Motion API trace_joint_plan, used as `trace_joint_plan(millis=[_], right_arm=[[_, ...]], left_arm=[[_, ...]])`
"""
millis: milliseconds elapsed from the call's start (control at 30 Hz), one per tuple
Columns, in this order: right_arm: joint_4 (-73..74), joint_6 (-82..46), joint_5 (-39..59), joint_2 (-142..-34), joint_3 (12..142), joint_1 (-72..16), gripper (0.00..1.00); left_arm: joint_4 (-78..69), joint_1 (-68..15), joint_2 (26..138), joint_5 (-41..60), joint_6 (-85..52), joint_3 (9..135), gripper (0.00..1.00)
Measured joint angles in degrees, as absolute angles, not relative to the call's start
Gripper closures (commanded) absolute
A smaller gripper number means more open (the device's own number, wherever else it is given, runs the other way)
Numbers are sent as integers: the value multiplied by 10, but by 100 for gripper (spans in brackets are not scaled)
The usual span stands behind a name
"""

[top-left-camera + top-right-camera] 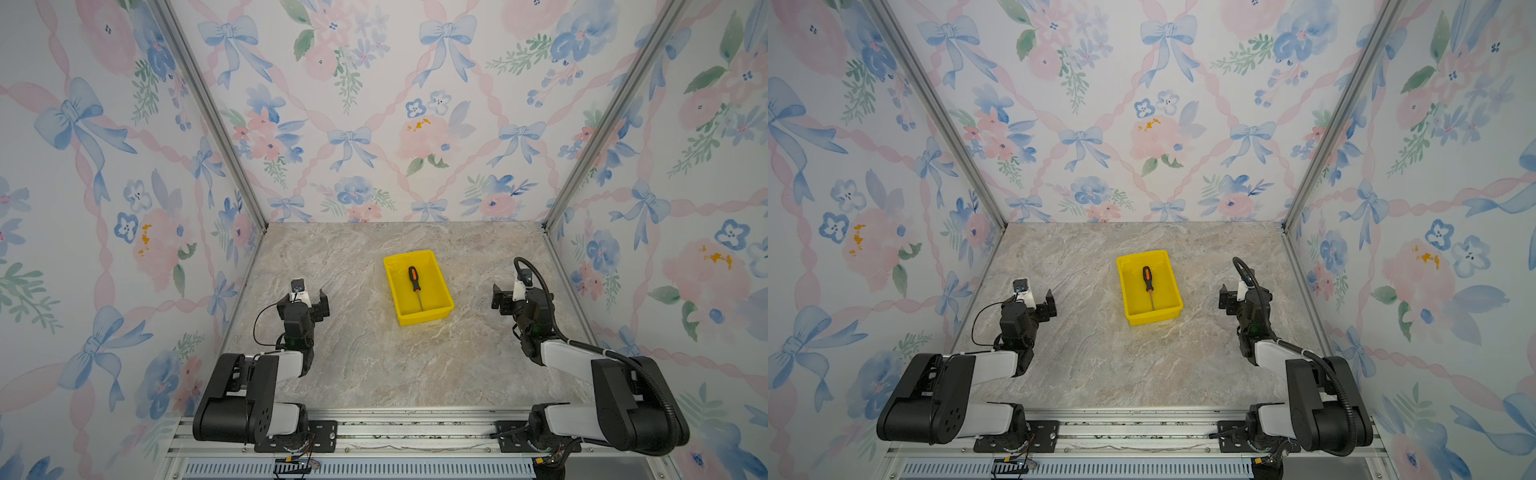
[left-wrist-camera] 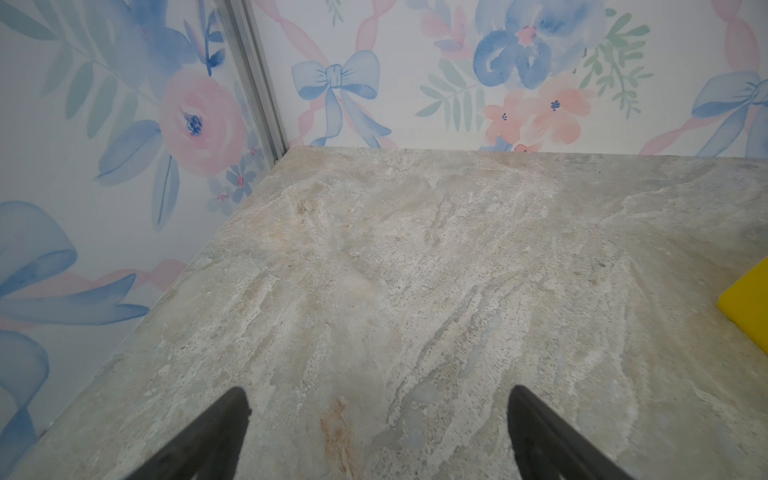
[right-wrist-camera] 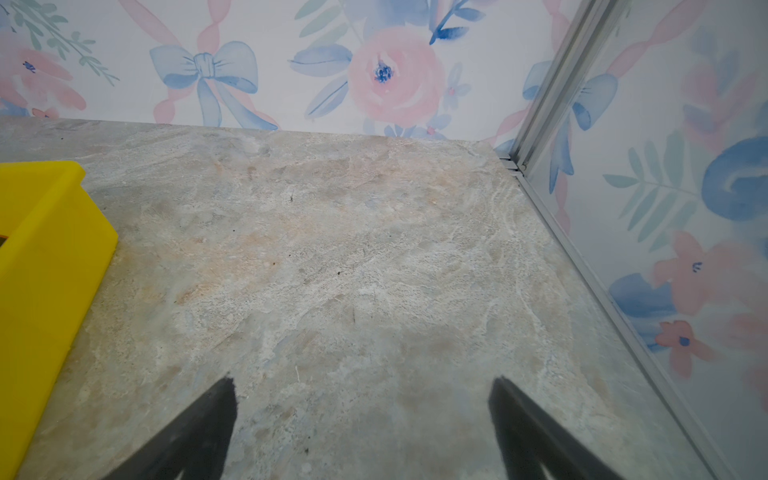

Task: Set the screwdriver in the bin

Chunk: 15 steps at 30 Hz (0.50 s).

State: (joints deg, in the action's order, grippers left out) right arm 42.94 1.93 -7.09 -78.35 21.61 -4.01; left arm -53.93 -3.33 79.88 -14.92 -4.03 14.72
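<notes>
Left end effector (image 1: 322, 305): we see it raised off the tabletop (image 1: 353, 357), jaws spread wide. In the left wrist view (image 2: 378, 395) its two dark fingers (image 2: 216, 432) stand far apart, with only bare marbled surface between them. It holds nothing.

Beyond the left end effector, outward: we find the wallpaper (image 1: 124, 208) of flowers and bows.

Bin (image 1: 424, 316): we place it to the right of the left end effector and to the left of the right one. It is between the two and well apart from each, in both top views (image 1: 1154, 316). It is yellow and sits flat on the tabletop. Only one yellow corner (image 2: 748, 311) enters the left wrist view.

Screwdriver (image 1: 416, 289): we see it lying inside the bin, on the bin's floor, in both top views (image 1: 1148, 286). Its black and orange handle points away from both end effectors, toward the back wall. Its thin shaft runs toward the bin's near wall. We cannot tell whether the tip touches that wall. Neither end effector is near it.

Right end effector (image 1: 500, 301): we see it raised off the tabletop too, jaws spread as wide as the left one's. In the right wrist view (image 3: 363, 383) the fingers (image 3: 199, 432) have only bare tabletop between them. The bin's outer wall (image 3: 45, 270) shows off to its side, apart from the fingers.
</notes>
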Motion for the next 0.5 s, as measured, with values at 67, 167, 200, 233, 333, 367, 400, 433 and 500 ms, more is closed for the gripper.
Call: trace_joint_plan(millis=[67, 167, 200, 233, 333, 367, 400, 433, 500], right_arm=[[449, 15, -65, -806, 215, -34, 3], [463, 5, -48, -835, 215, -18, 3], [471, 2, -43, -840, 213, -12, 3], [480, -1, -38, -844, 210, -6, 3], [503, -9, -30, -852, 203, 1, 3], [507, -10, -29, -855, 203, 1, 3], [512, -11, -27, -859, 203, 1, 3], [516, -13, -25, -863, 203, 1, 3], [522, -15, -25, -871, 203, 1, 3]], left_arm=[[-547, -33, 809, -149, -41, 151, 2], [-560, -33, 825, -149, -40, 156, 2], [-566, -33, 830, -148, -40, 157, 2], [-573, -33, 837, -146, -40, 157, 3], [-590, -33, 856, -144, -40, 157, 2], [-594, -33, 861, -143, -40, 157, 2], [-597, -33, 865, -142, -40, 157, 3], [-600, -33, 867, -140, -40, 157, 3], [-607, -33, 868, -138, -40, 156, 2]])
